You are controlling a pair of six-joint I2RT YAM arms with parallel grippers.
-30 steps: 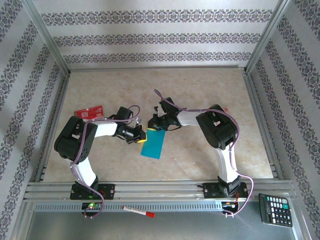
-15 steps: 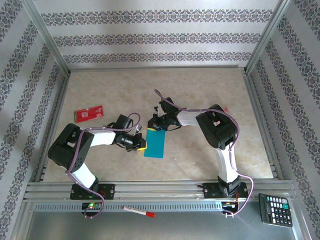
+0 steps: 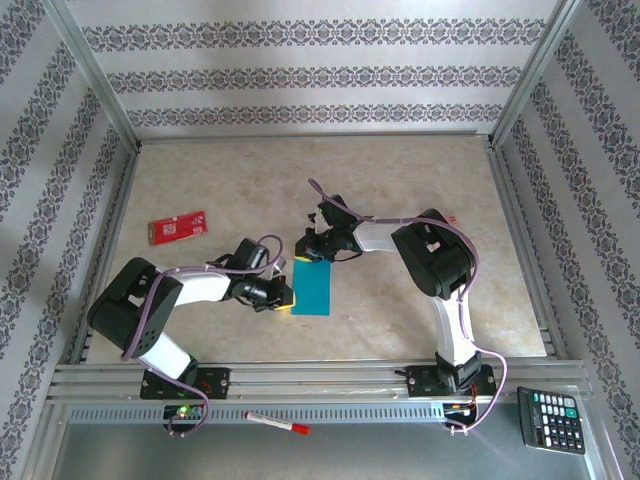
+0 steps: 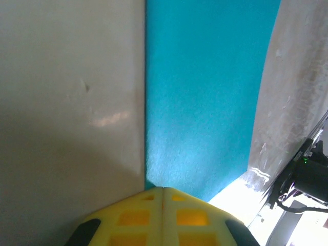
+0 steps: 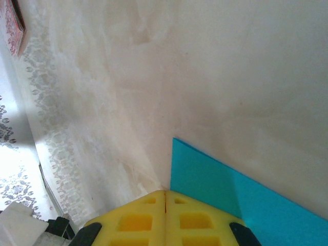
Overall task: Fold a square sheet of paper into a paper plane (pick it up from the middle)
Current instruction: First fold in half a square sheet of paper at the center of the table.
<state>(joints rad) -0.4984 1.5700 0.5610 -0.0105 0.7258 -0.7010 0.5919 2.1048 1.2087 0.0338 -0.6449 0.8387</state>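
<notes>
The square sheet of paper (image 3: 311, 288) lies on the table as a folded teal-blue rectangle, longer from far to near. My left gripper (image 3: 288, 298) is shut, its yellow tips down at the paper's near left corner. In the left wrist view the paper (image 4: 205, 97) stretches away from the shut left gripper (image 4: 163, 188). My right gripper (image 3: 305, 253) is shut too, at the paper's far left corner. The right wrist view has the paper's corner (image 5: 225, 187) beside the shut right gripper (image 5: 165, 192). Neither pair of jaws holds paper between them.
A red-and-white card (image 3: 177, 227) lies on the table at the left, seen also in the right wrist view (image 5: 13, 25). A calculator (image 3: 550, 418) and a red-capped marker (image 3: 278, 424) lie on the near ledge. Metal rails (image 3: 300, 375) frame the table.
My left gripper has slid toward the near edge along the paper's left side as its arm swung lower. The paper now lies straighter. The right arm has not moved.
</notes>
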